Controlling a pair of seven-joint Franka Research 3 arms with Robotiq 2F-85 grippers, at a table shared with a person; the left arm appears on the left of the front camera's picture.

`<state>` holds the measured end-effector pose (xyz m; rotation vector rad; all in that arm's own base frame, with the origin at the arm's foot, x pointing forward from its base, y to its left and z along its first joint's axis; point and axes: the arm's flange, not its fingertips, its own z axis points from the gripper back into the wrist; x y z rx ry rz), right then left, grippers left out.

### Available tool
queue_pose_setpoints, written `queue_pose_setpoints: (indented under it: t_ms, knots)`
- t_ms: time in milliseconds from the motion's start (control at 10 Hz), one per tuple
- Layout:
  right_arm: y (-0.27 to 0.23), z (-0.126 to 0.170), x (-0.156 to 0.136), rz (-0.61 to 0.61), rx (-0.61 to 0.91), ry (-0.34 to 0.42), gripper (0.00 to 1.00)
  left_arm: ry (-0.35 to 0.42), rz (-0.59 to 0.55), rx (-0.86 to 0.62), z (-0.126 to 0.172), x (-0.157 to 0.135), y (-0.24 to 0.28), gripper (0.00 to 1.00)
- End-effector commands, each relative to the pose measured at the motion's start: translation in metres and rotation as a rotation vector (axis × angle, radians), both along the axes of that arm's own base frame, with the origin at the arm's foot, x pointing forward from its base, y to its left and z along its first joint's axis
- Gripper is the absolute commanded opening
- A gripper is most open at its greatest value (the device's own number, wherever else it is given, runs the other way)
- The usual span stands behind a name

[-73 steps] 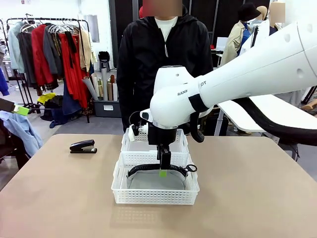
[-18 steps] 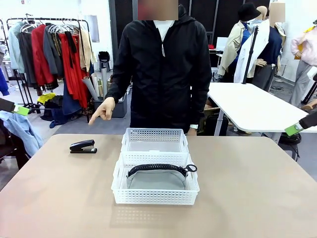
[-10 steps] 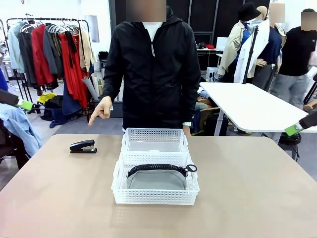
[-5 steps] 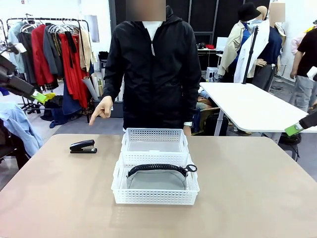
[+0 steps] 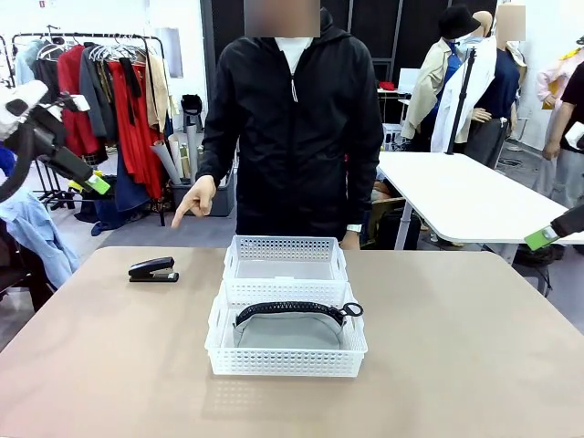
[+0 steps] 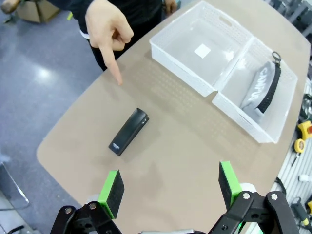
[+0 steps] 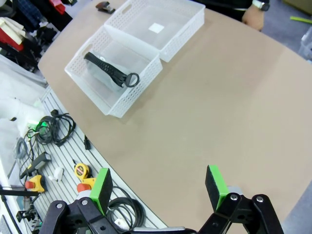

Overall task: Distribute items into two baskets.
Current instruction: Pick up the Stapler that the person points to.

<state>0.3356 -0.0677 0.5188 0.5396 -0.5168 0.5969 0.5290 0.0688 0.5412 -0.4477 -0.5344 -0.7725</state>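
The black stapler [image 5: 152, 269] lay flat on the table [image 5: 456, 347] at middle left of the front view, well apart from the baskets. The soft grey pouch [image 5: 287, 334], with its black coiled strap [image 5: 290, 308] arched along its top edge, lay in the lower basket [image 5: 287, 362] at frame centre. That one butted against the upper basket [image 5: 285, 248]. A hand [image 5: 194, 201] pointed down above the stapler. The left end effector [image 6: 169, 181] hung spread wide over the table, pinching nothing. The right end effector [image 7: 158, 187] was likewise spread and held nothing.
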Motion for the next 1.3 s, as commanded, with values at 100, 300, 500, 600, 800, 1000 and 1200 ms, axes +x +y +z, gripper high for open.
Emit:
queue_pose_setpoints:
  t_ms: [100,300,500,600,800,1000,1200]
  knots:
    - [-0.001,0.000,0.000,0.009,-0.001,-0.004,1.00,0.006,-0.083,0.074,-0.003,0.045,-0.005,1.00]
    - [-0.001,0.000,0.000,0.009,-0.001,-0.004,1.00,0.031,-0.148,0.144,-0.007,0.065,-0.013,1.00]
    - [-0.001,0.000,0.000,0.009,-0.001,-0.004,1.00,0.045,-0.219,0.218,-0.015,0.083,-0.024,1.00]
    - [-0.001,0.000,0.000,0.009,-0.001,-0.004,1.00,0.062,-0.256,0.265,-0.021,0.089,-0.029,1.00]
    - [-0.001,0.000,0.000,0.009,-0.001,-0.004,1.00,0.081,-0.358,0.323,-0.031,0.097,-0.040,1.00]
    - [-0.001,0.000,0.000,0.009,-0.001,-0.004,1.00,0.095,-0.472,0.345,-0.042,0.101,-0.053,1.00]
    - [-0.001,0.000,0.000,0.009,-0.001,-0.004,1.00,0.083,-0.581,0.363,-0.050,0.103,-0.063,1.00]
